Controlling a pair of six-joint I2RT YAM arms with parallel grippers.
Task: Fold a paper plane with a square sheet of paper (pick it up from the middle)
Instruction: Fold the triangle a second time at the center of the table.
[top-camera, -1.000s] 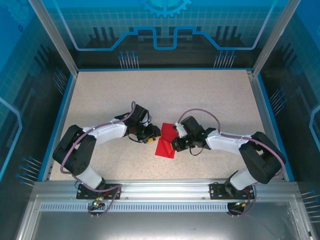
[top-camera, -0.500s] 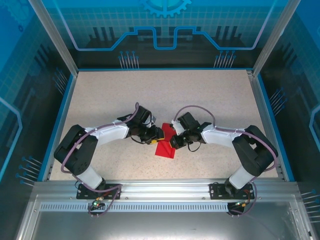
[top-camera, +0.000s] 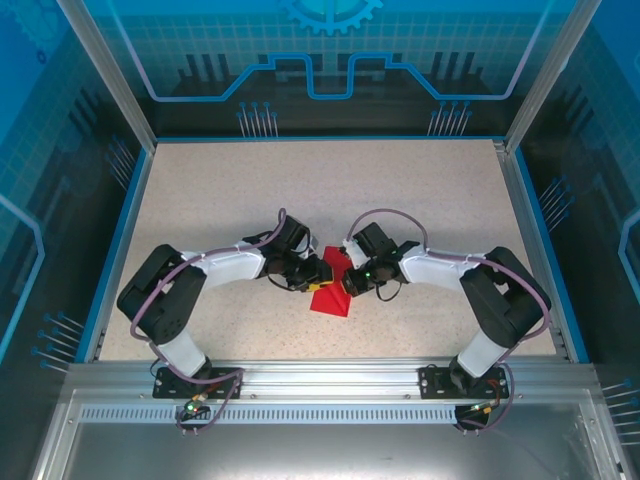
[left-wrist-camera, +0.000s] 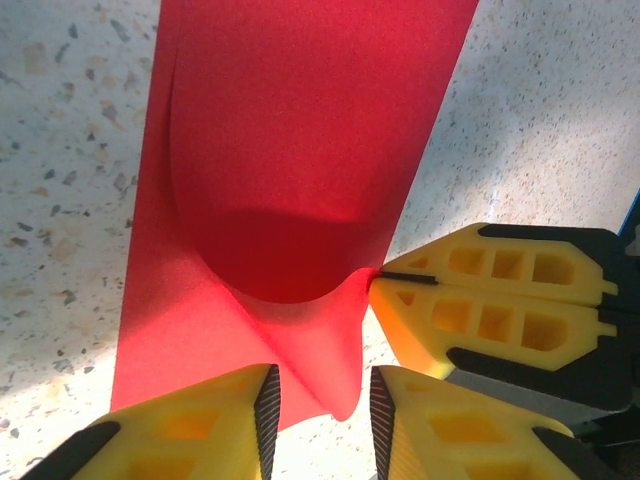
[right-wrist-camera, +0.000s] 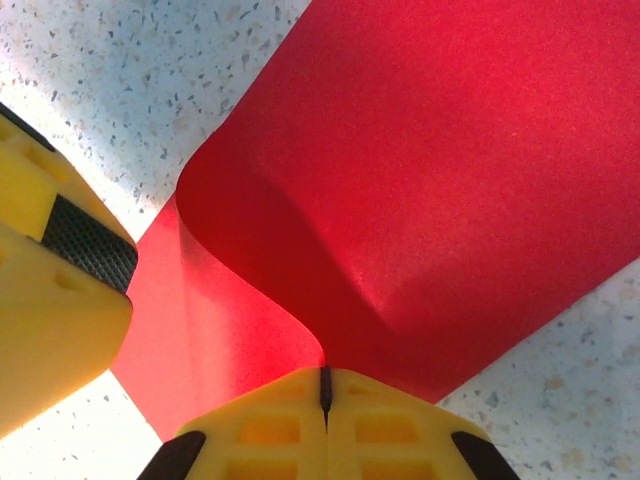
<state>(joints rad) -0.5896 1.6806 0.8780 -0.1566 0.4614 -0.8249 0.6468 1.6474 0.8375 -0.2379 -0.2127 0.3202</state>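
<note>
Square sheet of paper | curled corner sits below left gripper, fingers parted, not yet pinched | right gripper clenched on the adjoining edge

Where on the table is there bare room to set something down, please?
The far half of the table, up to the blue back rim, is bare, side to side. Crowded: centre-front, where the left gripper and right gripper meet at the paper, with the left arm and right arm spanning the near strip.
</note>
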